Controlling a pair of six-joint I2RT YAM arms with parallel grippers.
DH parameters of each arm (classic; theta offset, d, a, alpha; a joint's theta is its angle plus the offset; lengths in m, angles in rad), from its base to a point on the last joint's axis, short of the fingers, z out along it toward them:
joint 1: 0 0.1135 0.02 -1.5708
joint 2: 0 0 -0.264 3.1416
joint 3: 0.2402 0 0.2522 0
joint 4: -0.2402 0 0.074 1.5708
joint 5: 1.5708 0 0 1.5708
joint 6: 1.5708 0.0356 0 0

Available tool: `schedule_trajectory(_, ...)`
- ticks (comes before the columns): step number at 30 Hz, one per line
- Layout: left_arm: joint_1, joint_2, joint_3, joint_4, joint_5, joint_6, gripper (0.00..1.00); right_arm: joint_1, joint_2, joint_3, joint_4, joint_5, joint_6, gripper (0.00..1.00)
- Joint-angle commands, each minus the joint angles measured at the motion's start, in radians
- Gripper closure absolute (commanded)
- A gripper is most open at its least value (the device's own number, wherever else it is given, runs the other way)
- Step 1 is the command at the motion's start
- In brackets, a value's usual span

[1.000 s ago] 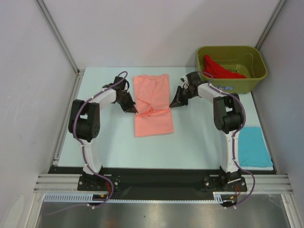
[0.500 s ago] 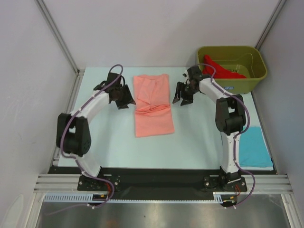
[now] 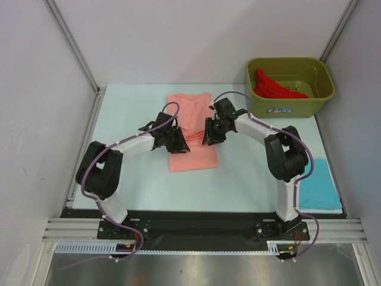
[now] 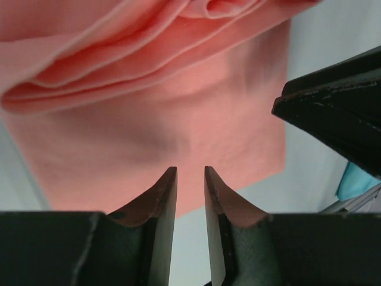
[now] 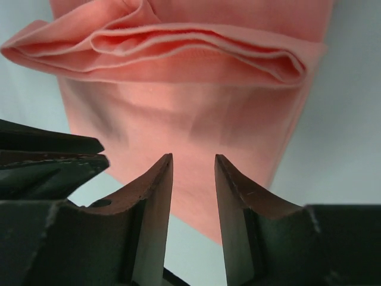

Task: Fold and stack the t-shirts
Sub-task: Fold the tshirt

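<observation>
Near right corner: turquoise-blue t-shirt [image 3: 314, 186], folded flat against the right edge. Mid-bench: salmon-pink t-shirt [image 3: 193, 158] lying lengthwise, near half flat, a bunched ridge of folds across its middle. Left gripper [image 3: 178, 145] over its left edge, fingers a narrow slit apart, nothing between them. Right gripper [image 3: 210, 135] over its right edge, gap slightly wider, also empty. Far right corner: olive-green tub [image 3: 290, 101], bright red t-shirt [image 3: 272, 87] heaped inside.

Salmon-pink t-shirt [image 3: 191, 154] lies folded centrally, red t-shirt [image 3: 271, 87] bunched far-right, turquoise t-shirt [image 3: 319, 185] flat near-right.
</observation>
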Motion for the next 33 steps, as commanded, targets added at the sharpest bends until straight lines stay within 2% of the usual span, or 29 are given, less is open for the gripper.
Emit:
schedule_trajectory(1,0.000,0.071,0.083,0.087,0.016,-0.002,0.70,0.039,0.057,0.076,0.070,0.074,0.027,0.61)
schedule_trajectory(11,0.083,0.259,0.272,0.023,0.033,0.073,0.70,0.024,0.206,0.240,0.051,0.129,-0.003,0.63)
schedule_trajectory(17,0.146,0.372,0.436,-0.022,0.054,0.160,0.69,0.003,0.313,0.406,0.036,0.141,-0.016,0.63)
schedule_trajectory(21,0.152,0.479,0.662,-0.155,0.027,0.242,0.67,-0.025,0.379,0.522,-0.007,0.155,-0.013,0.61)
schedule_trajectory(24,0.152,0.474,0.735,-0.243,-0.018,0.279,0.66,-0.042,0.417,0.654,-0.114,0.149,-0.025,0.61)
schedule_trajectory(26,0.149,0.399,0.699,-0.235,-0.012,0.279,0.64,-0.043,0.401,0.685,-0.159,0.160,-0.062,0.60)
schedule_trajectory(29,0.134,0.258,0.556,-0.200,0.008,0.256,0.62,-0.045,0.323,0.656,-0.236,0.161,-0.092,0.57)
schedule_trajectory(32,0.102,0.131,0.366,-0.130,0.042,0.199,0.62,-0.046,0.202,0.494,-0.225,0.079,-0.074,0.53)
schedule_trajectory(33,0.093,0.103,0.271,-0.105,0.059,0.179,0.62,-0.045,0.127,0.368,-0.178,0.018,-0.059,0.52)
